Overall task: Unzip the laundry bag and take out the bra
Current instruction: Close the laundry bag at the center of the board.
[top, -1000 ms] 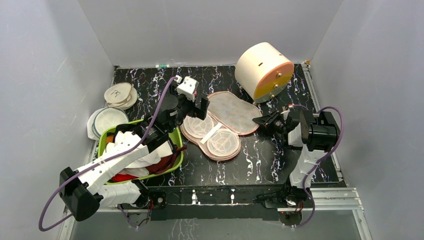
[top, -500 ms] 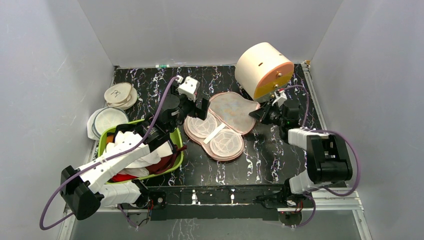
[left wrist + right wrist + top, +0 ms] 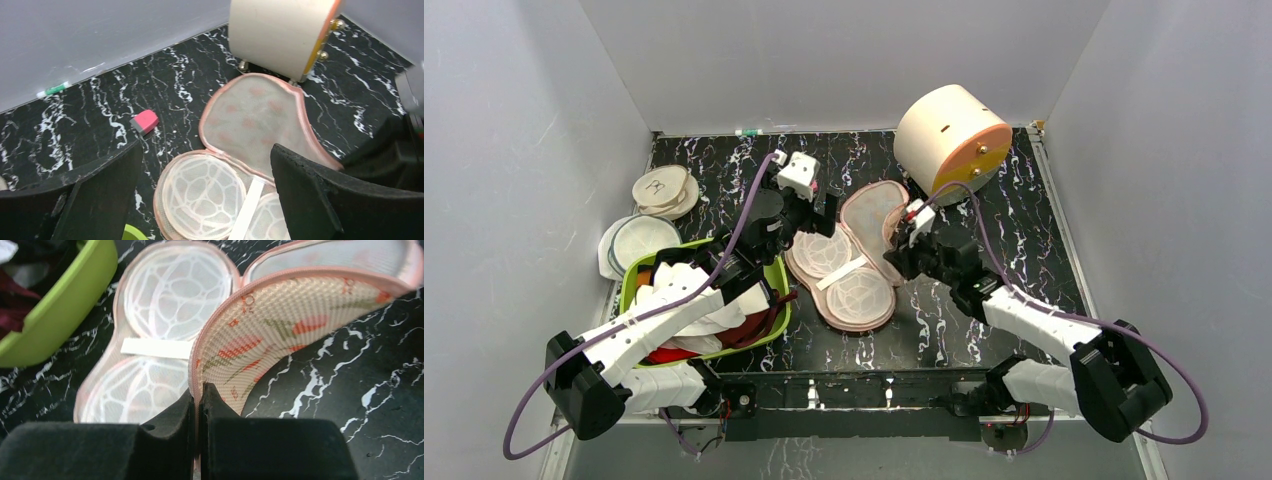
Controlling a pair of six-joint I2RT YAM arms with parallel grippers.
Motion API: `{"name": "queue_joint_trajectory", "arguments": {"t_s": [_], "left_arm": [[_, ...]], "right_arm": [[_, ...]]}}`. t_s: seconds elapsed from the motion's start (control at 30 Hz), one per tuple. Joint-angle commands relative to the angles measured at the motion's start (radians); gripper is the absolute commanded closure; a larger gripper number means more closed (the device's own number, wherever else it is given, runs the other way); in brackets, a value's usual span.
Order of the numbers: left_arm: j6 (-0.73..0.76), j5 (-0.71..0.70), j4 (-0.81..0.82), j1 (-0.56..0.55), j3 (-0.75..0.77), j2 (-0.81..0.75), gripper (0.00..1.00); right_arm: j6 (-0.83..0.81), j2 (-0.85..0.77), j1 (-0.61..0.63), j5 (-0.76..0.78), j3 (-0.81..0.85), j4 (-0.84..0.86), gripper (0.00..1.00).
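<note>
The laundry bag (image 3: 844, 278) lies unzipped mid-table. Its lower half shows two white mesh cups and a white strap (image 3: 200, 192). My right gripper (image 3: 896, 260) is shut on the pink zipper edge of the bag's peach lid (image 3: 290, 322) and holds it raised on edge, printed side facing the right wrist view; its jaws (image 3: 198, 390) pinch the rim. My left gripper (image 3: 809, 222) hangs wide open above the bag's left cup, empty (image 3: 207, 165). No plain white bra shows in the bag. White fabric lies in the basin; I cannot tell if it is the bra.
A lime-green basin (image 3: 629, 282) with white, dark red and black garments sits at the left under my left arm. A cream drum (image 3: 949, 140) stands at the back right. A pink eraser (image 3: 144, 121) and round white pads (image 3: 662, 188) lie at the back left.
My right gripper has swung up and then left across the table with the lid's edge, lifting the lid from flat open to standing folded. The left arm has barely moved.
</note>
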Motion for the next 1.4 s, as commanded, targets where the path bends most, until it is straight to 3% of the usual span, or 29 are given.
{"name": "queue_joint_trajectory", "arguments": {"t_s": [0.0,0.2,0.47,0.9,0.97,1.03,1.1,1.2,1.37], "left_arm": [[0.014,-0.147,0.018,-0.003,0.006,-0.017,0.02],[0.016,-0.393,0.038,-0.002,0.0,-0.028,0.02],[0.024,-0.418,0.055,0.007,-0.009,-0.036,0.02],[0.027,-0.391,0.045,0.008,-0.003,-0.03,0.02],[0.026,-0.387,0.044,0.009,-0.003,-0.03,0.02],[0.028,-0.386,0.046,0.009,-0.004,-0.029,0.02],[0.028,-0.387,0.047,0.008,-0.005,-0.026,0.02],[0.03,-0.387,0.05,0.009,-0.007,-0.027,0.02],[0.029,-0.383,0.053,0.009,-0.009,-0.023,0.02]], "right_arm": [[-0.13,0.002,0.126,0.15,0.009,-0.036,1.0],[-0.172,0.029,0.291,0.232,0.041,-0.083,1.0],[-0.233,0.2,0.546,0.384,0.153,-0.18,1.0],[-0.097,0.339,0.59,0.335,0.173,-0.025,1.0],[-0.084,0.327,0.59,0.358,0.164,-0.015,0.9],[-0.074,0.292,0.59,0.396,0.146,0.002,0.66],[-0.071,0.239,0.588,0.433,0.12,0.027,0.5],[-0.059,0.158,0.542,0.447,0.103,0.032,0.46],[-0.008,0.025,0.352,0.296,0.053,0.076,0.39]]}}
